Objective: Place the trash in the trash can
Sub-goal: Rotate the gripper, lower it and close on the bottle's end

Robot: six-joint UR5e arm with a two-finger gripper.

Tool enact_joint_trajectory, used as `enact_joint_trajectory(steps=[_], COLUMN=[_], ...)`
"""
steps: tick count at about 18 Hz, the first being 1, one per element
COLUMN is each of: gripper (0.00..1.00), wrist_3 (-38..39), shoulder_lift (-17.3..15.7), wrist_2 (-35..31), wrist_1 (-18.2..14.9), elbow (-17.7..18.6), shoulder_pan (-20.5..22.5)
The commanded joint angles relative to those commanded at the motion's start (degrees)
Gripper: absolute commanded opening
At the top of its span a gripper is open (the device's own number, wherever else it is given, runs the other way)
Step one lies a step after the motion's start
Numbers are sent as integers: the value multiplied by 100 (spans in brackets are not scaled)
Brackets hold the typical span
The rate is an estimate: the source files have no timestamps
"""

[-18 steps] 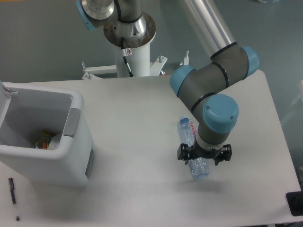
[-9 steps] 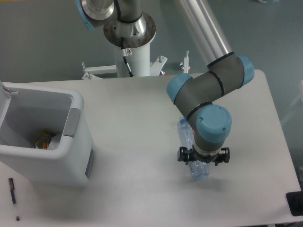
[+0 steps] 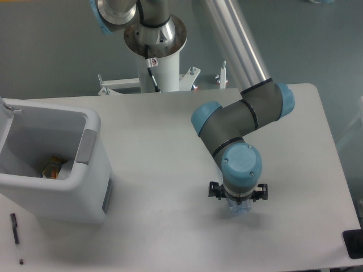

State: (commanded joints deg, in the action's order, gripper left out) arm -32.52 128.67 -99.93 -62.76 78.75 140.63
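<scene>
The clear plastic bottle [image 3: 241, 209] lies on the white table right of centre. Only its lower end shows, because my wrist hangs straight over it. My gripper [image 3: 237, 196] points down at the bottle. Its black linkages stick out on both sides of the blue wrist cap, so the jaws stand open astride the bottle. The fingertips are hidden. The trash can [image 3: 85, 195], a large white bin with grey panels, stands at the left edge. Inside it lies a crumpled pale wrapper with an orange scrap [image 3: 55, 167].
A thin black pen [image 3: 16, 238] lies at the front left corner, in front of the bin. The robot's base column [image 3: 156, 39] rises behind the table's far edge. A dark object [image 3: 354, 243] sits at the front right corner.
The wrist has moved left and down over the bottle, so it now covers most of it. The bottle's lower end stays in the same place.
</scene>
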Motion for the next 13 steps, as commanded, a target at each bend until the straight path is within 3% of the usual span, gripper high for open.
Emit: enact_joint_trajectory(steps=[13], gripper=[96], wrist_3=[141], shoulder_lift=[149], wrist_2=[-404], wrist_1=[97], elbow=[26], shoulder_pan=[-17])
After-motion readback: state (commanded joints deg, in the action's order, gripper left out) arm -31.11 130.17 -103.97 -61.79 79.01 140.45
